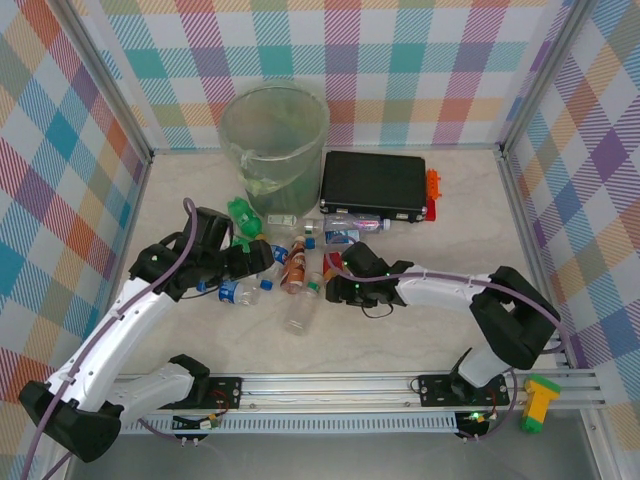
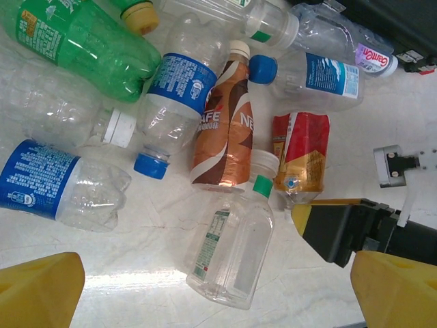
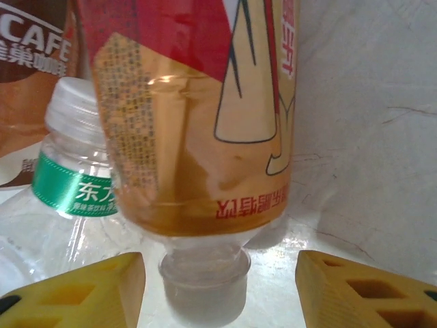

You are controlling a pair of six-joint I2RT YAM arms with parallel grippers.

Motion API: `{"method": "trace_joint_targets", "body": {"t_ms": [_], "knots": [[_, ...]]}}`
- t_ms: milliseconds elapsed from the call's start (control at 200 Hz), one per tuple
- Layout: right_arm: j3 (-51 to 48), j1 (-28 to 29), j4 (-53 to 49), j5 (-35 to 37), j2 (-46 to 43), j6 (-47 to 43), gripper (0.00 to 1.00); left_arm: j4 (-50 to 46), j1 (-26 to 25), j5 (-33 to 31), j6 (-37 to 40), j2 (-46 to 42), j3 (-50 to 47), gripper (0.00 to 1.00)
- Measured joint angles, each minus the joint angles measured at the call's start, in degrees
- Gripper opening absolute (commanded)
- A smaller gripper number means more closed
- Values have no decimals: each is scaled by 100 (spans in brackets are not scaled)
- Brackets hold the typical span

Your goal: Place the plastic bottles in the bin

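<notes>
The left end effector point(image 2: 215, 277) hangs with its jaws spread wide over the plastic bottles point(image 1: 295, 270). These lie heaped on the table point(image 1: 400, 340) just in front of the bin point(image 1: 273, 140). At the heap's right side, the right end effector point(image 3: 222, 287) stands open astride the neck of a red-labelled bottle point(image 3: 198, 102), without gripping it.

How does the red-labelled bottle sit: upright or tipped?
Tipped: the red-labelled bottle lies on its side on the table, neck toward the open right tool.
</notes>
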Motion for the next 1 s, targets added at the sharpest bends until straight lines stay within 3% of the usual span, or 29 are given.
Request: {"method": "trace_joint_targets", "body": {"t_ms": [125,250,390,620,1000], "knots": [[-15,24,157,2,157,28,51,-63,-4,-2,0,-11,13,100],[-26,28,221,4,256,17,45,-208,-4,-9,-2,-111,33,100],[-26,44,247,50,254,-85,29,-302,-4,-48,-11,-221,96,99],[-31,129,-33,264,-105,-210,29,-297,-4,-103,-28,-236,107,99],[129,131,-1086,1189,-1926,-813,28,-260,-9,-723,-155,-160,354,100]]}}
